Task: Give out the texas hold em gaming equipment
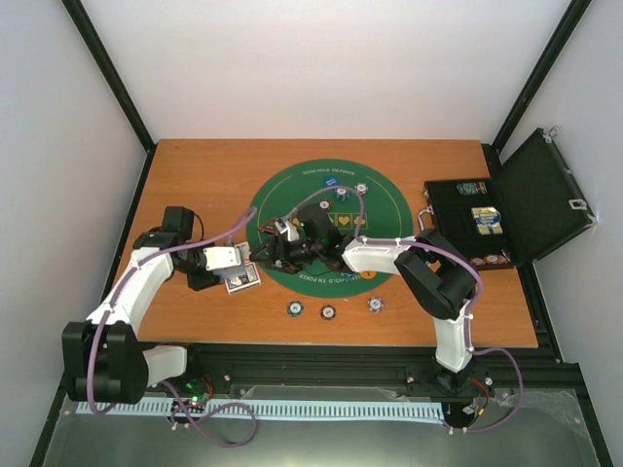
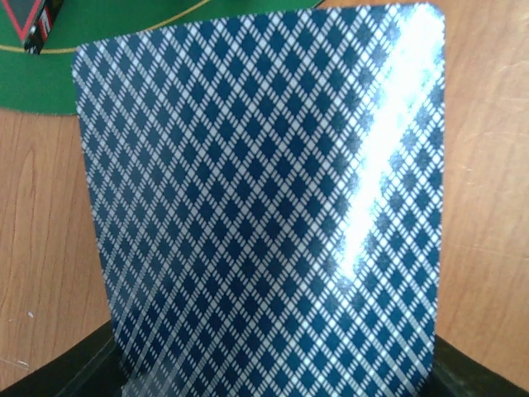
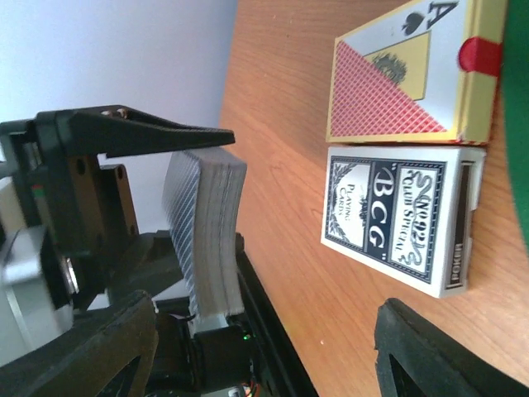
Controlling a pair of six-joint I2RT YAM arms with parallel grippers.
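One deck (image 3: 216, 236) stands on edge, clamped in left claw (image 1: 237, 265) over counter (image 3: 281, 124); judged presented so single cards can be drawn. Right claw (image 3: 269, 318) spread wide, empty, facing deck, not touching. Blue card box (image 3: 397, 215), red card box (image 3: 405, 74) lie flat beside green mat (image 1: 292, 199).

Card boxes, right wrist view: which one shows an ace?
The red box at the top of the view: red diamond pattern, gold border, ace of spades at its corner. The BCG box below it is white with dark print and shows no ace.
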